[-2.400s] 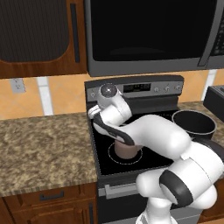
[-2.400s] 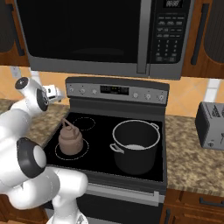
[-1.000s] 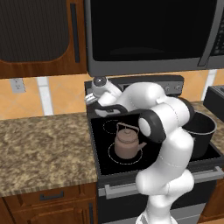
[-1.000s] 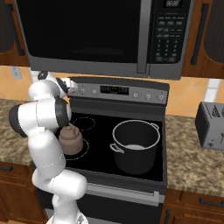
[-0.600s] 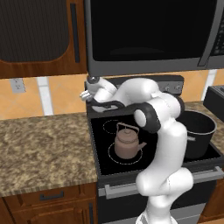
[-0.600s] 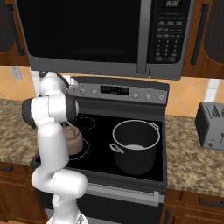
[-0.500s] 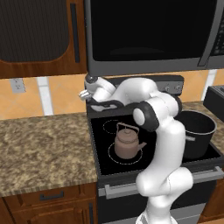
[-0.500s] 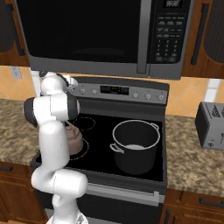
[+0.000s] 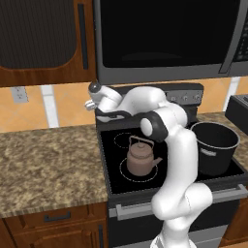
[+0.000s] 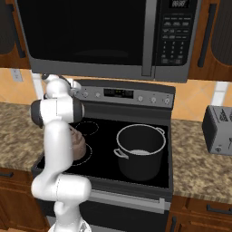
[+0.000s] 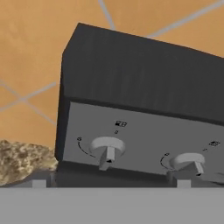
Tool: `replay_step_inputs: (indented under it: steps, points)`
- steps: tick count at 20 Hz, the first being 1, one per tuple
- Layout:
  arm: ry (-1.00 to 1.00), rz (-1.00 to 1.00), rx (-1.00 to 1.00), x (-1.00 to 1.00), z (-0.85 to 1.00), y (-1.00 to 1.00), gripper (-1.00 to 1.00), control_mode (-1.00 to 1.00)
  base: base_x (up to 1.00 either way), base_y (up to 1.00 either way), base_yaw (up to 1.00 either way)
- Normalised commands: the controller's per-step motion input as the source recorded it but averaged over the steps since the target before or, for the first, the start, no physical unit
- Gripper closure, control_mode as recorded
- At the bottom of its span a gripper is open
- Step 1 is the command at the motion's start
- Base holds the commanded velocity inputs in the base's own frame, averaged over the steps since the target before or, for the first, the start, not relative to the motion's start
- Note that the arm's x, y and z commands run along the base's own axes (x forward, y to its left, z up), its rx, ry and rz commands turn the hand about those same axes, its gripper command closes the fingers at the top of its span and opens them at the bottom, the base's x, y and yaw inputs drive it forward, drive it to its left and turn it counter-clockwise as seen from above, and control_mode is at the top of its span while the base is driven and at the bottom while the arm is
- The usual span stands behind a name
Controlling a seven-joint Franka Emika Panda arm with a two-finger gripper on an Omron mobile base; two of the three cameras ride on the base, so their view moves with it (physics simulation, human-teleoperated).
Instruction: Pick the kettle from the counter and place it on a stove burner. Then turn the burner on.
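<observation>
The brownish kettle (image 9: 140,160) stands upright inside the large white burner circle (image 9: 123,172) at the front left of the black cooktop; in the right base view the kettle (image 10: 79,146) is half hidden behind my arm. My gripper (image 9: 113,115) hovers by the left end of the stove's back control panel, well above and behind the kettle. In the hand view my gripper (image 11: 110,183) is open and holds nothing, and it faces the leftmost knob (image 11: 107,151). A second knob (image 11: 188,162) sits to its right. The granite counter (image 9: 48,160) lies left of the stove.
A big black pot (image 9: 215,145) occupies the right burners. The microwave (image 9: 164,38) hangs low over the stove. A smaller burner circle (image 9: 123,139) lies behind the kettle. A toaster (image 10: 219,129) stands on the right counter.
My hand has swung up from the kettle and drifted left along the control panel to its left end. The kettle stays put on the burner, and the jaws remain open.
</observation>
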Motion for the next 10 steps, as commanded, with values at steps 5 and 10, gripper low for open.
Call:
replay_step_inputs:
  steps: [5, 10]
  points:
    - [0.0, 0.0, 0.0, 0.25, -0.19, 0.0, -1.0, -1.0, 0.0, 0.0, 0.0]
    - [-0.02, 0.0, 0.0, 0.23, -0.17, -0.02, -1.0, -1.0, 0.0, 0.0, 0.0]
